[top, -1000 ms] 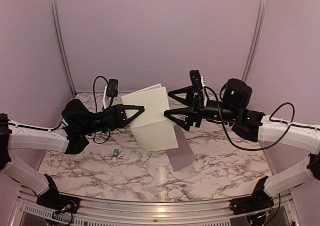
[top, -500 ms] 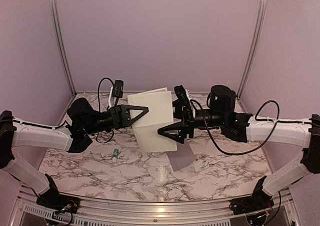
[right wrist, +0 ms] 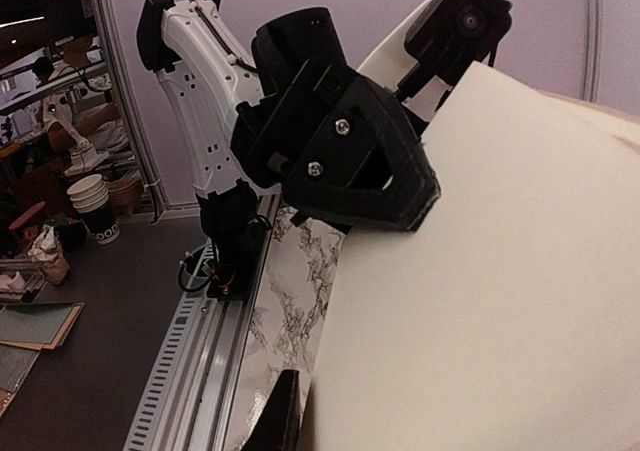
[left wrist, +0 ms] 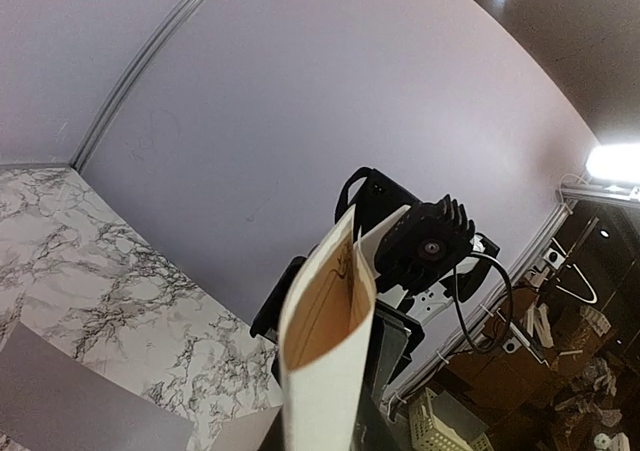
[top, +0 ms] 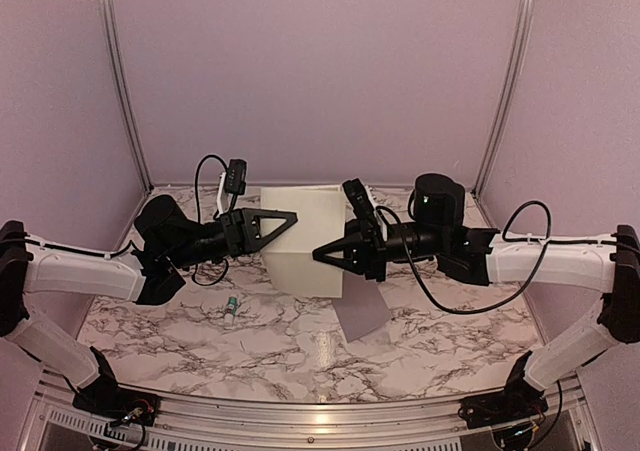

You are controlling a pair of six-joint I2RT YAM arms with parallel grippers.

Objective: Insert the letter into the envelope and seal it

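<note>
since the letter (top: pixel 300 241) must later slide into a flat pocket, it is held upright above the table (top: pixel 200 343), probably to keep the fold free for lining up. the envelope (top: pixel 362 313) lies flat at about 5 o'clock from the letter, its upper part hidden behind the sheet in the top view.

left gripper (top: pixel 280 223) comes in at the letter's 9 o'clock edge, jaws drawn narrow on it. its wrist view shows the fold edge-on, tan inside, rising from where the fingers meet. judged: this is the carrying grip.

right gripper (top: pixel 322 254) points in from 3 o'clock, tips over the sheet's lower right face. its wrist view shows cream paper just beside one dark fingertip (right wrist: pixel 282 421). cannot tell whether those jaws pinch the sheet or only lie against it. likely there to steady it.
</note>
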